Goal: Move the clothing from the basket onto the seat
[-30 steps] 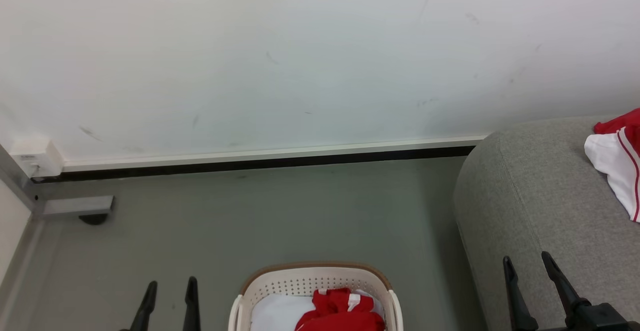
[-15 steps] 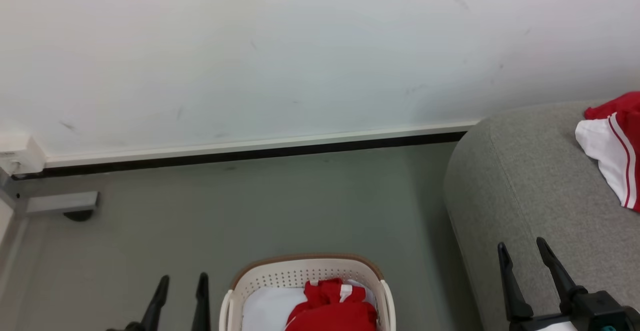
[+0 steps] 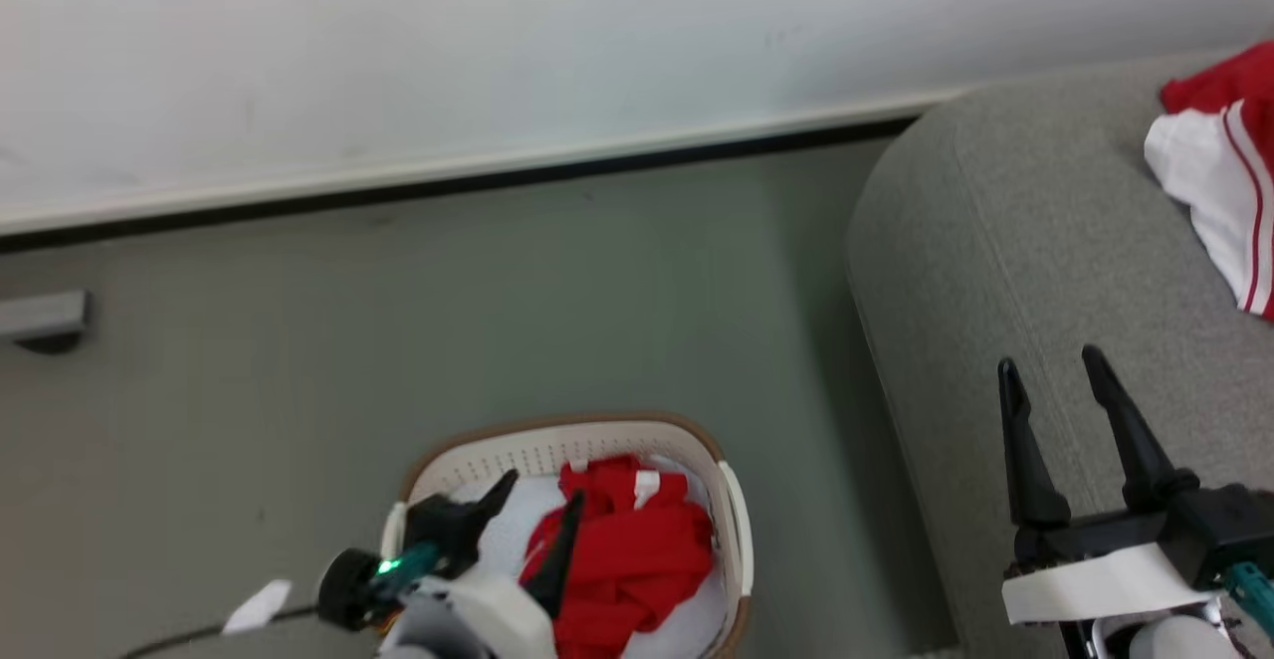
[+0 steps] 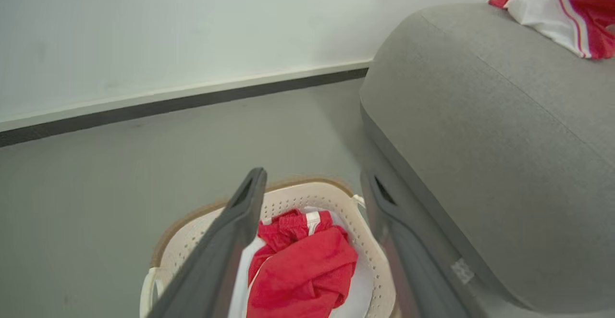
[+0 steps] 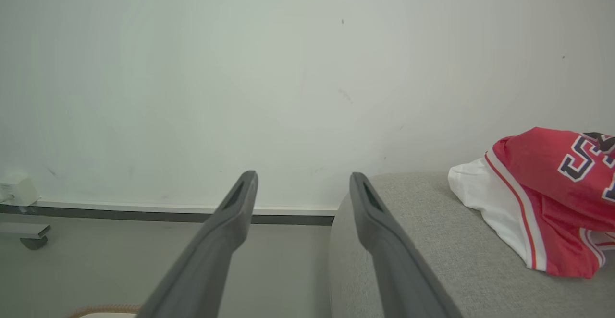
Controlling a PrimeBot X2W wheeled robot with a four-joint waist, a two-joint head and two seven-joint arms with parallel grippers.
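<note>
- Two end effectors, both spread wide and empty: left end effector [image 3: 539,496] just above the basket [image 3: 557,424], right end effector [image 3: 1050,360] over the seat [image 3: 995,241].
- Ahead of and below the left end effector: the plainer red piece [image 4: 302,265], bunched on white cloth [image 4: 362,284] inside the basket (left arm far nearer than right).
- Long axis roughly near-to-far, white-tabbed end toward the basket's far wall; framed between the prongs in the left wrist view, so likely a straight drop.
- Already on the seat, well apart: a red jersey [image 5: 543,188].
</note>
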